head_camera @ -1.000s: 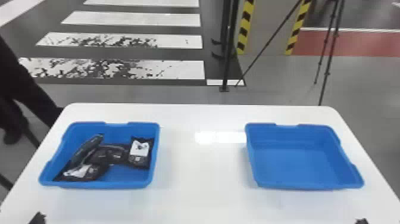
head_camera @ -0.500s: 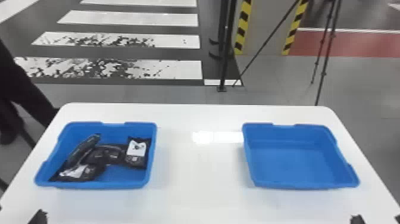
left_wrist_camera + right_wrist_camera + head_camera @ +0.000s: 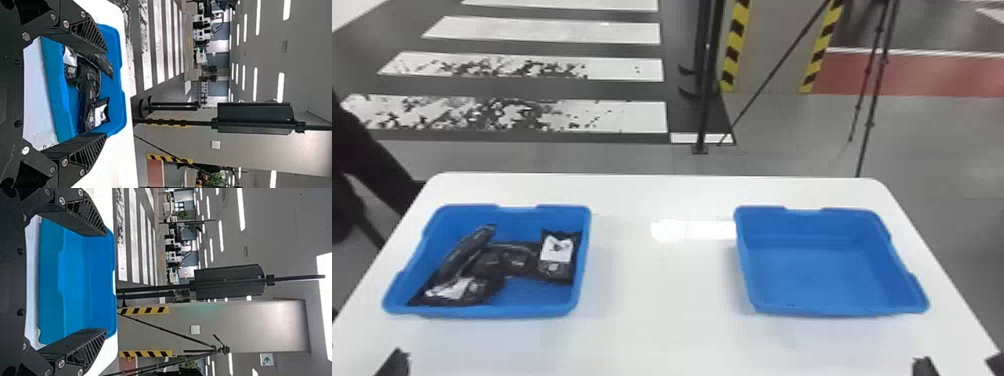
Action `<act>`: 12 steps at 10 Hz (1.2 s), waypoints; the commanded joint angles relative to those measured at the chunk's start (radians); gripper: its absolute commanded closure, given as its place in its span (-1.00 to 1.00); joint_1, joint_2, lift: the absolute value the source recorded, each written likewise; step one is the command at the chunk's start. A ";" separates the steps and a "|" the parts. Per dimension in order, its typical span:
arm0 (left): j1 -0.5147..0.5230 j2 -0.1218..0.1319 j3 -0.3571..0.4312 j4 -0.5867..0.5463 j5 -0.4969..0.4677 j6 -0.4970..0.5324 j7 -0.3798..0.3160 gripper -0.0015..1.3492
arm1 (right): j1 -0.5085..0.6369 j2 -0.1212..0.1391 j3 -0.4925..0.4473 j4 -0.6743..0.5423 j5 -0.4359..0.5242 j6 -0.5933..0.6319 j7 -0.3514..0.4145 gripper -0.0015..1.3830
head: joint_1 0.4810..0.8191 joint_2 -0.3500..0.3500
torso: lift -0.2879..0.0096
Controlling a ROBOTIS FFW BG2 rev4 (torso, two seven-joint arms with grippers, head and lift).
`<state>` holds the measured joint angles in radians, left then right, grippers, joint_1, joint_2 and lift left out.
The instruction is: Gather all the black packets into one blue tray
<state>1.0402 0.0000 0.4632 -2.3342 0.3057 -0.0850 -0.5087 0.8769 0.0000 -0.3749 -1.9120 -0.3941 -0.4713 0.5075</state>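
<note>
While the left tool [image 3: 106, 93] and right tool [image 3: 106, 283] stand open, black packets [image 3: 507, 260], apparently four, lie together in the left-hand blue tray [image 3: 497, 312] on the desk [image 3: 662, 300], the gathering judged complete with none visibly left to move.

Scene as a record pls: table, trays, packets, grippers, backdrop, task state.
table: white top
left_tray: blue, holds the packets
right_tray: blue, apart from left tray
packets: black, several, overlapping; exact count unclear; two show white labels
left_gripper: open, near left tray, not gripping
right_gripper: open, near right tray, not gripping
backdrop: white floor stripes, pillar with yellow-black edges
task_state: all visible packets already share left tray
</note>
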 commanded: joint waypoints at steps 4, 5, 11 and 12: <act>-0.007 -0.003 -0.009 0.011 0.011 -0.001 -0.005 -0.53 | -0.001 0.001 0.000 0.009 -0.007 0.000 0.000 -0.76 | 0.27 -0.18 | 0.20; -0.007 -0.003 -0.009 0.019 0.015 -0.001 -0.005 -0.53 | -0.001 0.001 0.000 0.009 -0.009 0.000 0.000 -0.76 | 0.27 -0.19 | 0.20; -0.014 0.002 -0.027 0.038 0.039 -0.006 -0.013 -0.52 | -0.003 0.001 0.000 0.023 -0.025 0.000 0.000 -0.76 | 0.27 -0.23 | 0.20; -0.014 0.003 -0.027 0.041 0.041 -0.008 -0.013 -0.52 | -0.003 0.001 0.000 0.023 -0.025 0.000 0.000 -0.76 | 0.27 -0.24 | 0.20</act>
<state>1.0264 0.0017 0.4364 -2.2952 0.3457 -0.0911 -0.5221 0.8739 0.0000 -0.3749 -1.8891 -0.4186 -0.4712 0.5077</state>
